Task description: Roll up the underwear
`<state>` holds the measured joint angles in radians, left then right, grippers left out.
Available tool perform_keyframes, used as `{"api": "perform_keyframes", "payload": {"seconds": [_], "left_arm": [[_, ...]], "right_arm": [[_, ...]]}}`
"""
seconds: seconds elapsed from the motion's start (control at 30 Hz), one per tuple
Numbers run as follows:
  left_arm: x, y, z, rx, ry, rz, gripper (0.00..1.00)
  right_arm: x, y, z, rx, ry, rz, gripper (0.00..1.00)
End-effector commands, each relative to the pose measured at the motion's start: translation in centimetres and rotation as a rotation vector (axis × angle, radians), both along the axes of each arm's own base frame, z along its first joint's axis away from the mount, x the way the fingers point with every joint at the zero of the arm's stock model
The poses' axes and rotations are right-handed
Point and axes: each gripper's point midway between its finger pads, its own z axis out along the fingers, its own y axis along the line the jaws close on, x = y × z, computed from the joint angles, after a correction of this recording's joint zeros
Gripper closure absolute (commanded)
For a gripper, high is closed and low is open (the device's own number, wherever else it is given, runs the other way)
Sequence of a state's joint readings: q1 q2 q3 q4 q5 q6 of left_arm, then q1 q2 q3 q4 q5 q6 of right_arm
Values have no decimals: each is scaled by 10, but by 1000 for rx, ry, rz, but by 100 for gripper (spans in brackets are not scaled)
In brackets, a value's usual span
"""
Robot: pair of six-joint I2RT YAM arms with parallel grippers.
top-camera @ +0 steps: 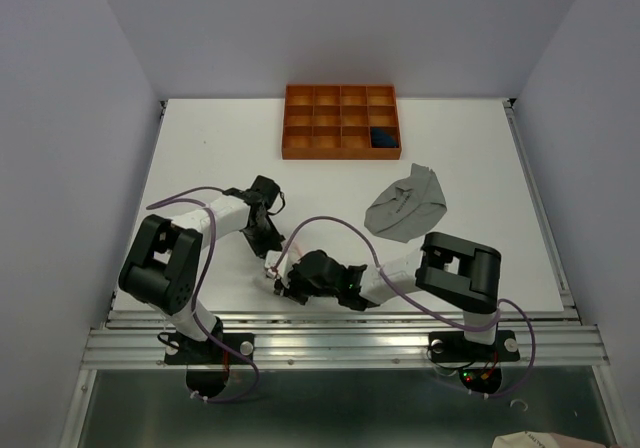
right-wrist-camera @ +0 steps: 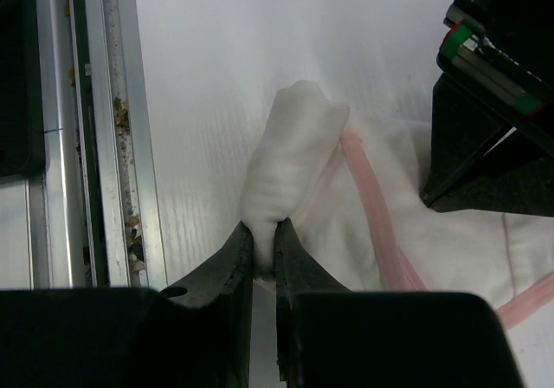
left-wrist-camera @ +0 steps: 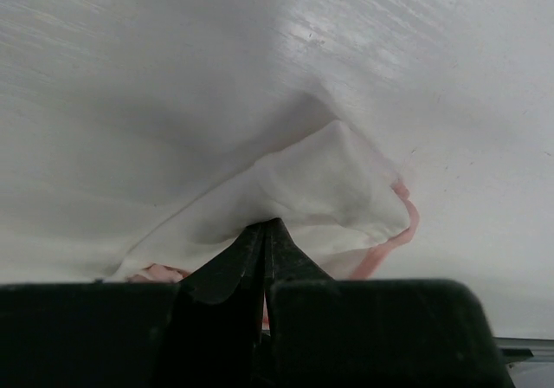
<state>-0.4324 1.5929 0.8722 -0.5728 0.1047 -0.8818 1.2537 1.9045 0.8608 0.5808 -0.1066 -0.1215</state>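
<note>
Top external: pale underwear obscured | left end effector, right end effector pinching it

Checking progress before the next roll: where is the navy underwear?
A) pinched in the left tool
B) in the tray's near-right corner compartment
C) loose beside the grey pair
B: the navy underwear lies in the near-right corner compartment of the orange tray.

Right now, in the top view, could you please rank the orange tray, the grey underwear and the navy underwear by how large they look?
1. orange tray, clearly the widest.
2. grey underwear, spread on the table.
3. navy underwear, smallest; it is tucked into one tray compartment, so only part of it shows.
</note>
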Motion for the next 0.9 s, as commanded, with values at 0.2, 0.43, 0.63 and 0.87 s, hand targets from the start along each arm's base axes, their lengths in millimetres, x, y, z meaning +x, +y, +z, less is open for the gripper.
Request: {"api": "perform_keyframes", "payload": {"seconds": [0.2,0.43,0.63,0.87], "left_arm": [[0,25,-19,151,12,23,87],[-1,27,-22,153,12,45,87],[5,26,-20,145,-3,48,89],[9,29,-19,159,-13,63,89]], "right_arm": [[-23,-20,-10,-33,326,7,99],[-9,-31,1,14,551,-31,99],[-2,-39,-1,24,653,-57,99],[23,-58,-3,60,825,-165,99]]}}
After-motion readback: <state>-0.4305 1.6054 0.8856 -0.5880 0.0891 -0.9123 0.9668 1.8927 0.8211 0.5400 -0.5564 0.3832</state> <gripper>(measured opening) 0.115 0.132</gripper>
